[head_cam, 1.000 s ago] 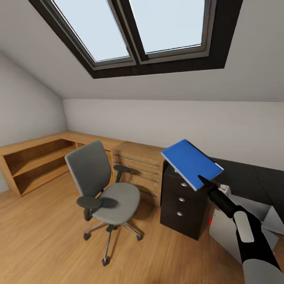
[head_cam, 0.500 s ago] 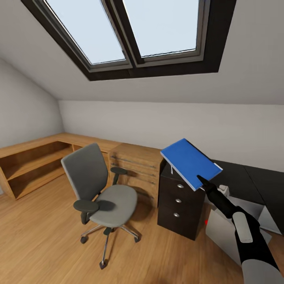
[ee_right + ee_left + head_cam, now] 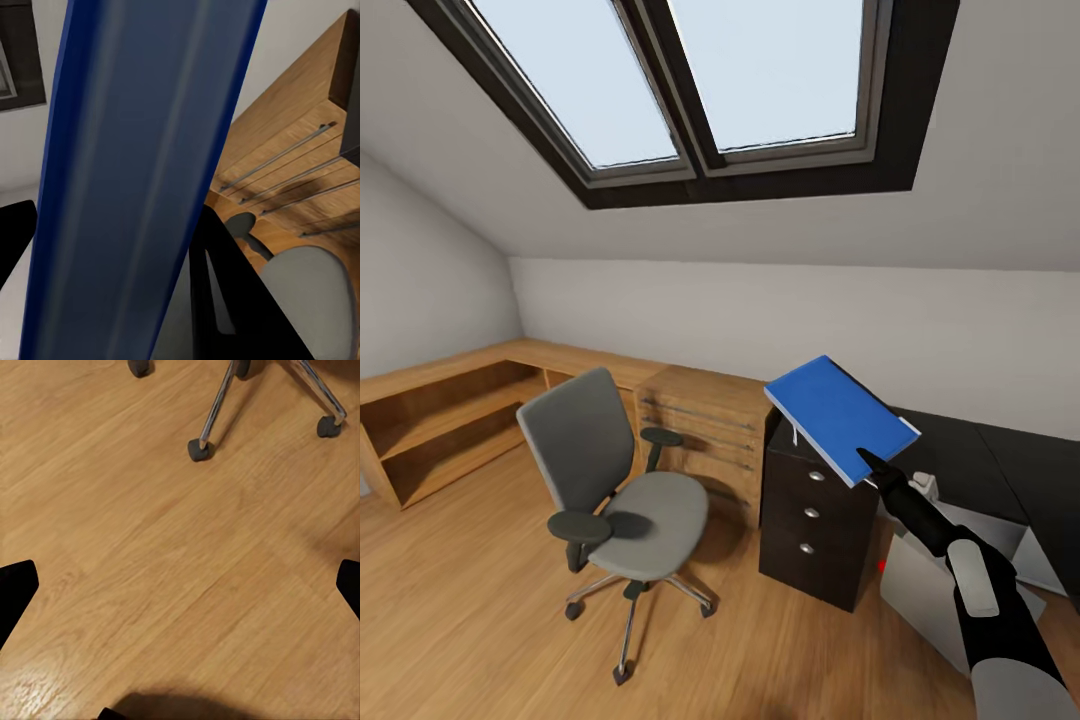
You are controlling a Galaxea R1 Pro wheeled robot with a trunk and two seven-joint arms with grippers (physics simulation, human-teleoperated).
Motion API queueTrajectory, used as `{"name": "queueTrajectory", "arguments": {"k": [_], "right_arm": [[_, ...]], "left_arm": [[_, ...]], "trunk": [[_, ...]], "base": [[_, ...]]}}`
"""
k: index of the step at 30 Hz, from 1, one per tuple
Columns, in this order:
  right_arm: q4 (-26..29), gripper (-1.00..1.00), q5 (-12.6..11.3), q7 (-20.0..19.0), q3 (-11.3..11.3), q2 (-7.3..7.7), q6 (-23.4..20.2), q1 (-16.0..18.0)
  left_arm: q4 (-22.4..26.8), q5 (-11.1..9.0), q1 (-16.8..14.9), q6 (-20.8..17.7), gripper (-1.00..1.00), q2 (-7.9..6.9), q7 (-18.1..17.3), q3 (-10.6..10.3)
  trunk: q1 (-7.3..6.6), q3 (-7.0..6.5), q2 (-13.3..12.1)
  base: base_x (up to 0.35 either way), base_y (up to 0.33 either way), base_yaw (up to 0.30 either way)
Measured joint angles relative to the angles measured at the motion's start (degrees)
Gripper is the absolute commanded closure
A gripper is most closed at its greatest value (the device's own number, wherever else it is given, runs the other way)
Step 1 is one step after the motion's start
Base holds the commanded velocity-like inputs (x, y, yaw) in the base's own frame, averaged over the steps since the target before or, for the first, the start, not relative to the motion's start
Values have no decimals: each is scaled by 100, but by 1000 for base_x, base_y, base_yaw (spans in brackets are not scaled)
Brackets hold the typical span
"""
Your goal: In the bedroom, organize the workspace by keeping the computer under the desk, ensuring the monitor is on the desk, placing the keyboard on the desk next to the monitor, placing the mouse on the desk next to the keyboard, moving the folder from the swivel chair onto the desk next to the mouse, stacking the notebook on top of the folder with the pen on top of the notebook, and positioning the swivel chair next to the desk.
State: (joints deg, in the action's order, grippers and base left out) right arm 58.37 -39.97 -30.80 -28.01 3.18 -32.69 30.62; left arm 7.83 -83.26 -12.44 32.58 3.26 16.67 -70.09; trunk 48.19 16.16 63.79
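Head view: I have the right gripper (image 3: 863,458) raised at the right of the scene, its dark fingers pinching the near edge of the folder (image 3: 838,415). The folder, bright blue with pale edges, is held in the air and tilted, its far corner higher than the gripped edge; it hangs above the black drawer end of the desk (image 3: 960,455). The desk's glossy black top runs off to the right along the far wall, with three round silver knobs on the drawer fronts below. Just right of the drawers, low on the floor under the desk top, I see the pale computer (image 3: 930,595) with its small red light; my right forearm covers part of it.

The swivel chair (image 3: 615,480) stands on the wooden floor (image 3: 470,600) to the left of the desk, well apart from it, its grey seat bare. Behind it, a light wooden drawer unit (image 3: 705,420) and low wooden shelving (image 3: 440,415) line the far and left walls. A dark-framed skylight (image 3: 690,90) sits in the sloping ceiling.

Right wrist view: the folder (image 3: 142,172) crosses between the fingers as a broad blue band.

Left wrist view: the left gripper's two black fingertips (image 3: 15,592) are spread wide apart, with bare floor and the chair's chrome legs and castors between and beyond them.
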Motion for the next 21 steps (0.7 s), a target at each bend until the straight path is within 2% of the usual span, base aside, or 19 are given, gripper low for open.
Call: {"name": "queueTrajectory", "arguments": {"k": [7,21], "right_arm": [[0,100,11,15,0,-2,6,0],[-2,100,7,18,0,3,12,0]], "left_arm": [[-8,-7,0,0,-100,-2,0,1],[-35,-15,0,-7,-100,-8,4,0]], "trunk": [[-154,-88,-281],[-461,-232,-843]], "base": [[0,0,6],[0,0,68]]}}
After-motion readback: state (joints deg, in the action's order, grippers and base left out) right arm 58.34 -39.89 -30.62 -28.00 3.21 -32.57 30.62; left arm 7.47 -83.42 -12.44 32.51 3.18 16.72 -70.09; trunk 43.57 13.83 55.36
